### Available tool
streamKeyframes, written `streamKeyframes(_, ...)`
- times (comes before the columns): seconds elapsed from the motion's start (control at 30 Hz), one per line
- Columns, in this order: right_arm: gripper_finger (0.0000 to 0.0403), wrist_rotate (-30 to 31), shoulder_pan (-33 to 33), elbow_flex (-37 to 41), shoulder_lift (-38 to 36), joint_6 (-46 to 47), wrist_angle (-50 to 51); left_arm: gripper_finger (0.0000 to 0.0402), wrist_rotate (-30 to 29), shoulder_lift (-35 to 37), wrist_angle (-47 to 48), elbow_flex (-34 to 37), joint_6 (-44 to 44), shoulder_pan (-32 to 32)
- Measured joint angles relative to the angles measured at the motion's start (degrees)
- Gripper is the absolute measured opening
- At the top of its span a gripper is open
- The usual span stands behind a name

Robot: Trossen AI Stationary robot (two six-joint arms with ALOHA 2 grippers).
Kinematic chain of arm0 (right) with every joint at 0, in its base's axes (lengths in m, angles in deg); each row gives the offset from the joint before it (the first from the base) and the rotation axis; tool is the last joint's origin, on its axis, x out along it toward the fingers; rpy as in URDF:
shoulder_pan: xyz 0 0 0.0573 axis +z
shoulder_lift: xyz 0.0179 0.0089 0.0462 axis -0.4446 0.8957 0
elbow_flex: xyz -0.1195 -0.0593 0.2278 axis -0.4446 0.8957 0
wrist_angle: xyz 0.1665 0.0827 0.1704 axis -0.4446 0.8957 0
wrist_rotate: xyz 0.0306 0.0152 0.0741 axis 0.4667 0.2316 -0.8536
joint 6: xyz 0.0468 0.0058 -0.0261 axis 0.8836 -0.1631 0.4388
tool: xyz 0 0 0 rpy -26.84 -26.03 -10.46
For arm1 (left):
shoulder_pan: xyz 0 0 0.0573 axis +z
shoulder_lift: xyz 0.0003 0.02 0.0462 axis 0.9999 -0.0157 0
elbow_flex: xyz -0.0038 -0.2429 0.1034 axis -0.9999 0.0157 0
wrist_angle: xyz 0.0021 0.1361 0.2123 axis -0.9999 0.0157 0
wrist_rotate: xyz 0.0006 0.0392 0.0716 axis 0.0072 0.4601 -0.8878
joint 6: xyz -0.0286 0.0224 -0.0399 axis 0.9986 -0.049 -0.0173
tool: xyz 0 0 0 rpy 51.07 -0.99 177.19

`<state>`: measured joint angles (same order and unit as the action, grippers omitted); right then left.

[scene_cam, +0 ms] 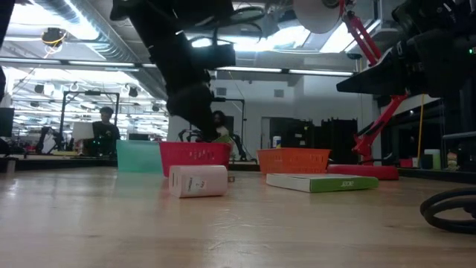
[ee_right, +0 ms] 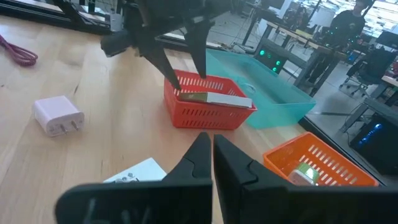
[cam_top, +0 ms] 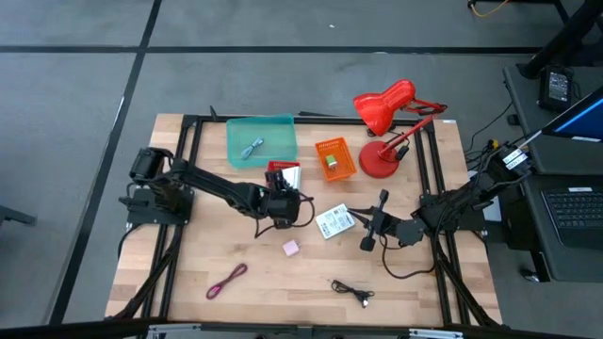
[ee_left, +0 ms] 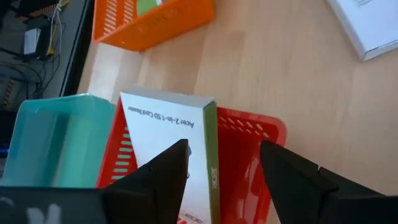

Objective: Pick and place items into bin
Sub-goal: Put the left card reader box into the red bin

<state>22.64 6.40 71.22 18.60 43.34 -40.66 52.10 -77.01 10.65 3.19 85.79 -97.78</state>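
Note:
A red bin stands mid-table and holds a white printed packet, which lies across its rim. My left gripper is open and points down right over that packet. A second white packet lies flat on the table. My right gripper is shut and hovers just right of it. A pink cube, a maroon cable and a black cable lie on the near half of the table. A blue-grey cable lies in the teal bin. My left gripper's fingers straddle the packet in the red bin from above. One fingertip stands at the packet's end. I cannot tell whether it touches the packet.
An orange bin with a small pale item stands right of the red bin. The red desk lamp stands at the far right. Bare wood lies along the table's left side and near edge. People sit in the room beyond.

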Motion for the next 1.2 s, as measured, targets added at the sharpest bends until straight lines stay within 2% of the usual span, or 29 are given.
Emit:
streamKeyframes(0.23, 0.0000, 0.0, 0.0, 0.0, 0.0, 0.0, 0.0, 0.0191, -0.9, -1.3, 0.0, 0.0, 0.8, 1.4)
streamKeyframes(0.43, 0.0000, 0.0, 0.0, 0.0, 0.0, 0.0, 0.0, 0.0190, 0.1, -1.2, -0.1, 0.0, 0.9, 2.7)
streamKeyframes(0.53, 0.0000, 0.0, 0.0, 0.0, 0.0, 0.0, 0.0, 0.0190, 2.5, -1.2, -0.2, 0.0, 0.5, 3.3)
streamKeyframes(0.8, 0.0000, 0.0, 0.0, 0.0, 0.0, 0.0, 0.0, 0.0189, 2.5, -1.8, -2.9, 0.0, -1.1, 3.9)
streamKeyframes(1.07, 0.0000, 0.0, 0.0, 0.0, 0.0, 0.5, 0.8, 0.0189, -0.3, -4.9, -3.3, 0.0, -1.7, 4.0)
streamKeyframes(1.2, 0.0000, 0.0, -0.2, 0.0, 0.0, 1.4, 1.3, 0.0189, -4.4, -6.3, -3.2, 0.0, -1.7, 4.3)
